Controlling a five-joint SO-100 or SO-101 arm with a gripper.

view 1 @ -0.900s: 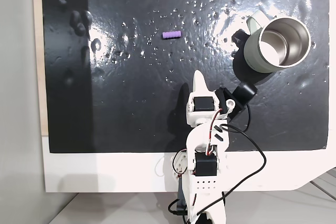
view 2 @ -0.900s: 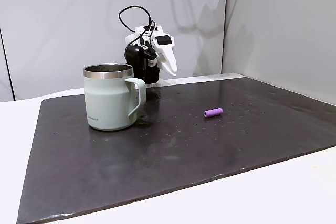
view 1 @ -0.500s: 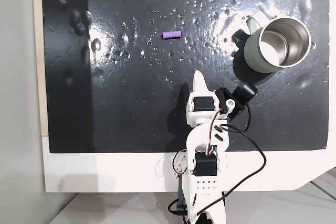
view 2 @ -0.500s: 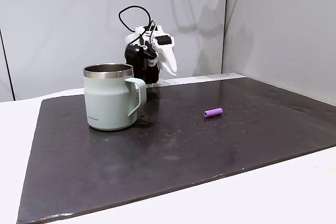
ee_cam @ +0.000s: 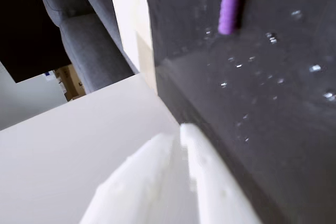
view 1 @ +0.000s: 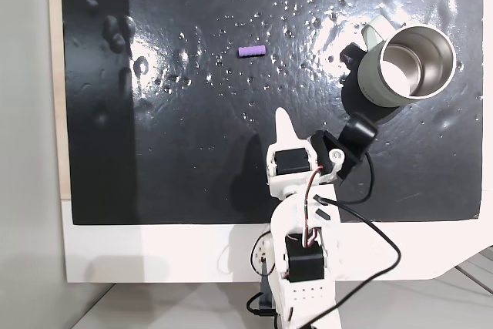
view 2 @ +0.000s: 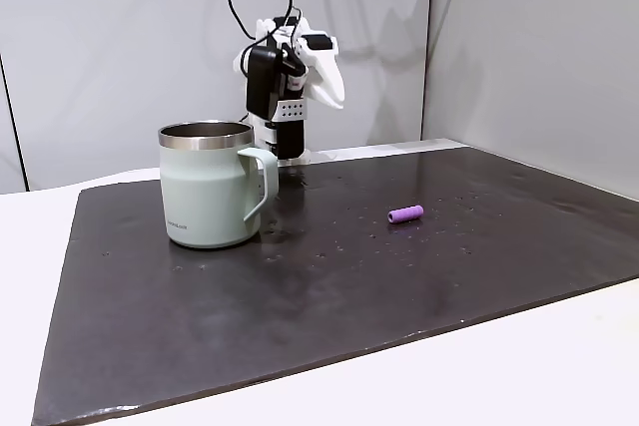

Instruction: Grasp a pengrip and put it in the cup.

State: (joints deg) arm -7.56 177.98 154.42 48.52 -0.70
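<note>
The pengrip [view 1: 251, 51] lies flat on the black mat [view 1: 192, 159], a small light-purple ribbed cylinder with nothing touching it; in a fixed view from above it sits well to the left of the cup [view 1: 404, 65] and slightly higher in the picture. In a fixed view from table level the pengrip [view 2: 405, 213] rests to the right of the cup [view 2: 214, 185], with a bare stretch of mat [view 2: 329, 286] between them. The cup stands upright on the mat, pale green with a steel rim and inside, its handle turned toward the pengrip in that table-level view. The gripper [view 1: 282, 119] hangs above the mat below and to the left of the cup in the view from above, well apart from both cup and pengrip, its white tip pointing up the picture roughly toward the pengrip. From table level the gripper [view 2: 333, 97] shows behind the cup, raised above its rim, fingers pointing downward. In the wrist view the 2 white fingers [ee_cam: 210, 192] lie pressed together with only a thin seam between them, so the gripper [ee_cam: 178, 132] is closed and holds nothing. The pengrip [ee_cam: 230, 6] appears near the top of that view, well beyond the fingertips, lying on the mat [ee_cam: 273, 108] among small shiny bumps. The arm's base sits on the white table [view 1: 154, 252] just off the mat's edge, below the cup in the view from above.
</note>
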